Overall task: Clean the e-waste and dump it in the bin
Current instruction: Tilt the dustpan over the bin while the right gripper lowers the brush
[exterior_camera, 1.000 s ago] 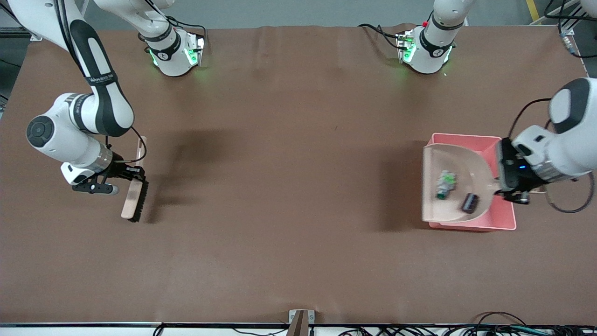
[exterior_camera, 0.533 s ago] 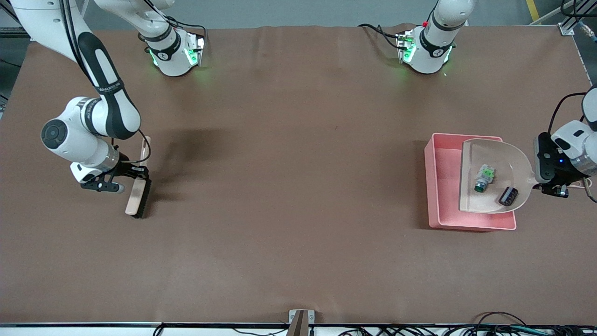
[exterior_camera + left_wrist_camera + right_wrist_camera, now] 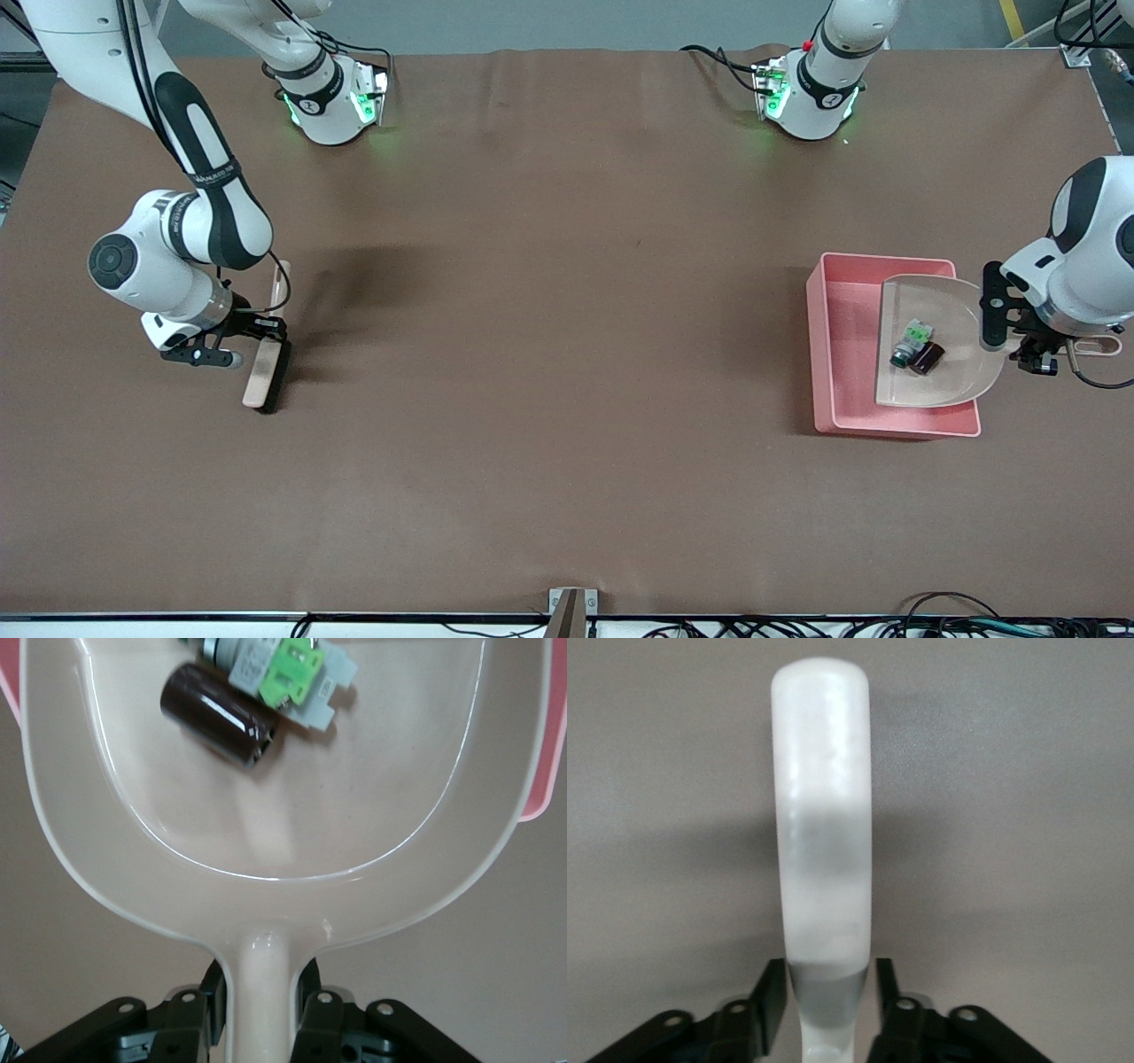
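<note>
I am tipping the dustpan (image 3: 941,372), pinched by the left gripper (image 3: 260,1010), slowly over the bin (image 3: 837,354) so both parts (image 3: 917,347) slide in; right gripper (image 3: 827,1005) flanking the brush (image 3: 264,377), grip unclear

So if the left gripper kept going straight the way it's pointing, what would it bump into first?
Probably the table. The left gripper is shut on the dustpan handle, aimed mostly down beside the bin, though depth is unclear.

Pale handle (image 3: 824,797) straight up the middle, rounded tip at 12 o'clock, base at 6 o'clock in right gripper (image 3: 828,983). Greyer, shaded toward the base. Black gripper body flanking at 5 and 7 o'clock. Plain brown table (image 3: 1010,771) underneath, soft shadow at 3 and 9 o'clock.
</note>
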Tool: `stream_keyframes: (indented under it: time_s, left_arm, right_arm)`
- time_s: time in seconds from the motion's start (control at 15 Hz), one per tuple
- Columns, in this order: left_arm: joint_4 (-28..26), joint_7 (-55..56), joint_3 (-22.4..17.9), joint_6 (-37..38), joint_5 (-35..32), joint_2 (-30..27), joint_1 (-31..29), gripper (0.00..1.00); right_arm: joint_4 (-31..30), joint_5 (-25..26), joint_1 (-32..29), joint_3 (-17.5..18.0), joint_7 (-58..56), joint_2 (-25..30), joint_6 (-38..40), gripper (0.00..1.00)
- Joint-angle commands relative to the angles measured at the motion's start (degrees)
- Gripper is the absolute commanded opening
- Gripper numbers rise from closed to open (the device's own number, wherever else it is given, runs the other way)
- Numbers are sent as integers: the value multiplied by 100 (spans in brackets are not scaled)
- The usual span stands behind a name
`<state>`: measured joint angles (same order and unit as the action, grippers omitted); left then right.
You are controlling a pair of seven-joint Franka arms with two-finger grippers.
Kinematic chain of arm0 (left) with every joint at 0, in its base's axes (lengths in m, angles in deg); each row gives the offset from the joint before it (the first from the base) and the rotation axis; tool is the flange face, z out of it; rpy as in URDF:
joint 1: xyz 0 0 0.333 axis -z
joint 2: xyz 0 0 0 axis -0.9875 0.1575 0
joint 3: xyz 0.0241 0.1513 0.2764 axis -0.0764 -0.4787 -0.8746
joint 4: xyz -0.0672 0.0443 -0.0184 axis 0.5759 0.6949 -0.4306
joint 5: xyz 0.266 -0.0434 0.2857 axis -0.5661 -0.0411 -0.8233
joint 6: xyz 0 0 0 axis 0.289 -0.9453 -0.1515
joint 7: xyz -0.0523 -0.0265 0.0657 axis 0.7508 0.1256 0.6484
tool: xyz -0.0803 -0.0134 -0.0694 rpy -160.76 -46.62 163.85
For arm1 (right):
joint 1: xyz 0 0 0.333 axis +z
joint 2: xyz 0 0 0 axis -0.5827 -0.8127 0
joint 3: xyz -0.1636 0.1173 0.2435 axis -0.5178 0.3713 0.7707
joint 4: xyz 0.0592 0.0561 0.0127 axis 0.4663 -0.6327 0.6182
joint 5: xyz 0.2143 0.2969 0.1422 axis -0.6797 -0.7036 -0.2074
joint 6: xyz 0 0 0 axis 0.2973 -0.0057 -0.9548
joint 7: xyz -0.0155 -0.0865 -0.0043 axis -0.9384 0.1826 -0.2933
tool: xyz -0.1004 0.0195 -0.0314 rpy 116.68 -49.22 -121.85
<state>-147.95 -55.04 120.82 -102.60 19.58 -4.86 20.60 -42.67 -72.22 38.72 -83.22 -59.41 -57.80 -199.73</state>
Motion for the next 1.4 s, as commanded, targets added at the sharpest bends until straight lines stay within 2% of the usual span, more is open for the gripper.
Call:
stream_keyframes:
  time_s: [0.0, 0.2, 0.27, 0.33, 0.53, 0.67, 0.8, 0.93, 1.07, 1.2, 1.33]
  left_arm:
    - [-160, 382, 90, -30, -446, -269, -48, 0]
    - [-169, 471, 204, 5, -563, -296, -57, 0]
    - [-169, 471, 213, 5, -563, -296, -57, 0]
    - [-169, 463, 213, 5, -563, -287, -57, 0]
    - [-73, 445, 309, 58, -545, -365, -57, 0]
    - [154, 497, 703, 433, -405, -515, -57, 0]
    - [497, 829, 1397, 1320, -246, -516, -48, 0]
    - [525, 1164, 1776, 1508, -54, -341, -5, 1]
    - [551, 1786, 1804, 1456, 350, 36, 441, 1]
    - [665, 2769, 1699, 1158, 291, 720, 1335, 1]
    - [1032, 3622, 1026, 912, 150, 1459, 2529, 1]
  right_arm:
    - [82, 75, -115, 75, 13, 134, 184, 67]
    - [573, 75, -123, 75, -30, 213, 1088, 79]
    - [696, 75, -123, 67, -39, 318, 1273, 92]
    - [776, 84, -123, 67, -48, 423, 1414, 100]
    - [1241, 84, -123, 49, -39, 775, 2212, 100]
    - [1549, 84, -115, -12, -39, 1047, 2644, 100]
    - [1813, 214, -115, -21, -39, 1276, 2943, 100]
    - [2286, 496, -97, -4, 31, 1338, 3583, 100]
    - [2682, 497, -114, -13, 40, 1434, 4138, 100]
    - [2981, 506, -149, -108, 92, 1557, 4525, 100]
    - [3376, 497, -228, -171, 102, 1576, 4894, 100]
